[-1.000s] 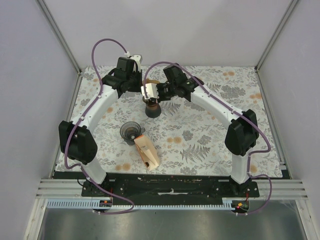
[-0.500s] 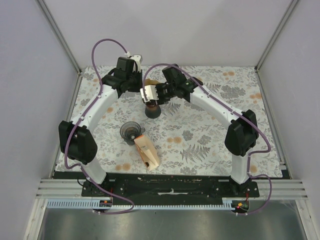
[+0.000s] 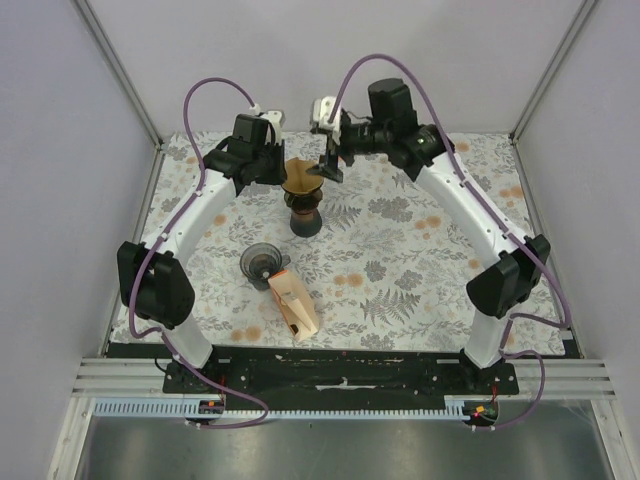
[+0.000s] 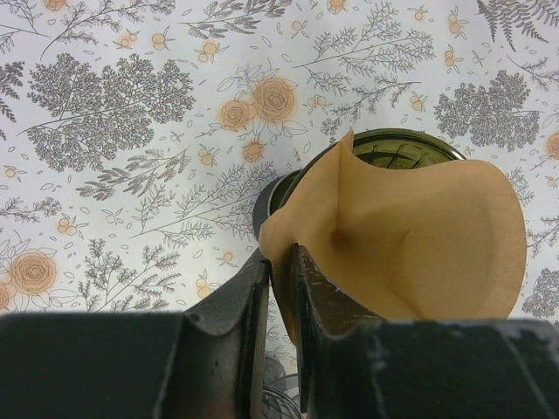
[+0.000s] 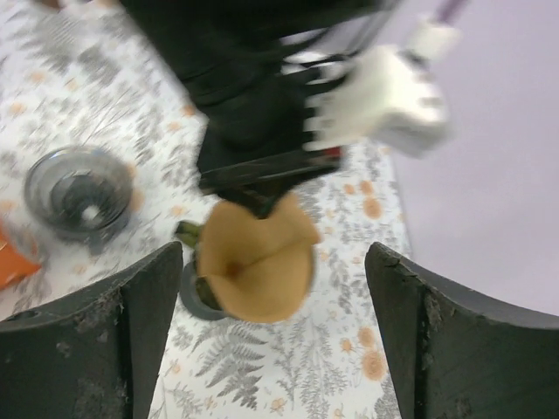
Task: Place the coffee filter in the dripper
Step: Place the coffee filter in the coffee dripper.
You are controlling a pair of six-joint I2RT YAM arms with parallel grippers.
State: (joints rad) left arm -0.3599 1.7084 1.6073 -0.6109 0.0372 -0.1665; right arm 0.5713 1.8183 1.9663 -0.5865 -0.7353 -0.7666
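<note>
Fingers first. In the top view your left gripper (image 3: 280,174) is pinched onto the left edge of the coffee filter (image 3: 303,177), and your right gripper (image 3: 329,169) hangs just to the filter's right with nothing in it. The filter sits over the mouth of the dripper (image 3: 305,218), far-centre on the floral table (image 3: 430,270). Nearer you, a small glass cup (image 3: 260,262) and a tan filter pack (image 3: 293,305) sit side by side.

Left wrist view: the two fingers (image 4: 238,307) are pressed together on the paper's rim. The filter (image 4: 419,231) fans open to the right, with the dripper's rim (image 4: 403,140) peeking out behind it.

Right wrist view: both fingers (image 5: 118,340) are spread wide, well clear of the filter (image 5: 258,257).

I'd say you're at the seating step, nearly done. Next you need to keep hold of that edge and bring your right gripper back to open the filter and press it in without dragging the paper back out.

What you can't see: the paper covers the inside of the dripper, so there's no telling if the cone's tip is fully down. The right wrist view is also blurry, and the left arm blocks what's behind the filter.
</note>
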